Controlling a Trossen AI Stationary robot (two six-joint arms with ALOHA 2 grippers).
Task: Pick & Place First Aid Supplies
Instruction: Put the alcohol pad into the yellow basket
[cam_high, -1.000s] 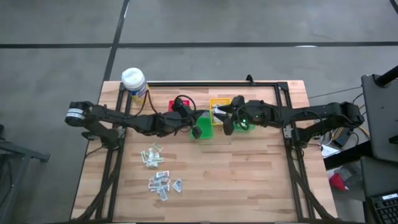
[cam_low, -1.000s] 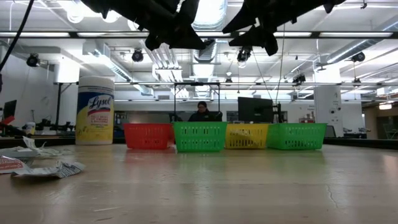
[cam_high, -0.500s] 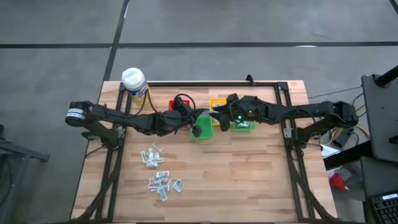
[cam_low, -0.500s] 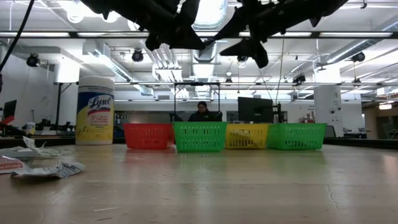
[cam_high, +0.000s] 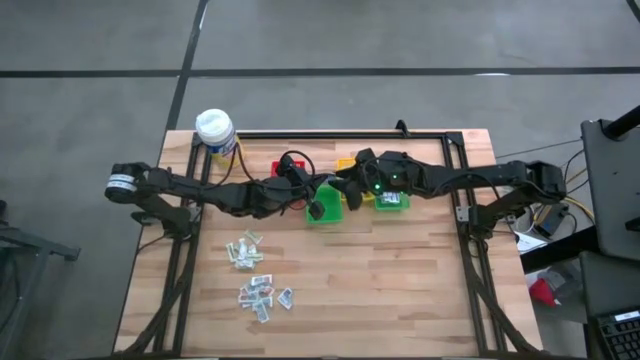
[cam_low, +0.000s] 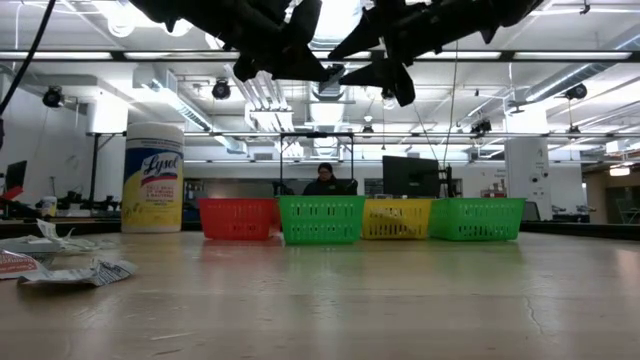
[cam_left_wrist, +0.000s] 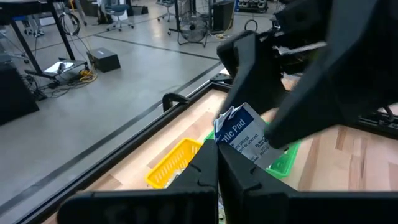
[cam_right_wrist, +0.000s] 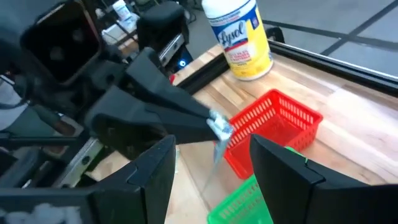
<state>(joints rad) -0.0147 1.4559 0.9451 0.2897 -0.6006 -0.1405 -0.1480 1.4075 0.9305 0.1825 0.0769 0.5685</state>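
My left gripper (cam_left_wrist: 217, 163) is shut on one of the first aid supplies, a white packet with blue print (cam_left_wrist: 241, 132), held in the air above the row of bins. My right gripper (cam_right_wrist: 212, 142) is open close in front of it. Its two dark fingers (cam_left_wrist: 252, 68) stand on either side of the packet. In the high view the two grippers meet over the bins, the left one (cam_high: 318, 190) beside the right one (cam_high: 348, 188). Several more packets (cam_high: 255, 275) lie flat in loose heaps on the near left of the table. My left gripper pinches the packet by its lower edge (cam_left_wrist: 227, 149) between its two fingertips. The fingers come almost level from the table's left. The rest of the packet sticks out past the fingertips, clear of the bins and the table.
Red (cam_low: 238, 218), green (cam_low: 321, 219), yellow (cam_low: 397, 218) and green (cam_low: 477, 218) bins stand in a row at mid-table. A Lysol canister (cam_high: 215, 130) stands at the far left corner. A person sits in the room beyond the table (cam_low: 325, 178).
My right gripper has moved toward the table's left, closing in on my left gripper and the packet. It has sunk slightly, rolled a little and stayed open. My left gripper and the packet have kept still.
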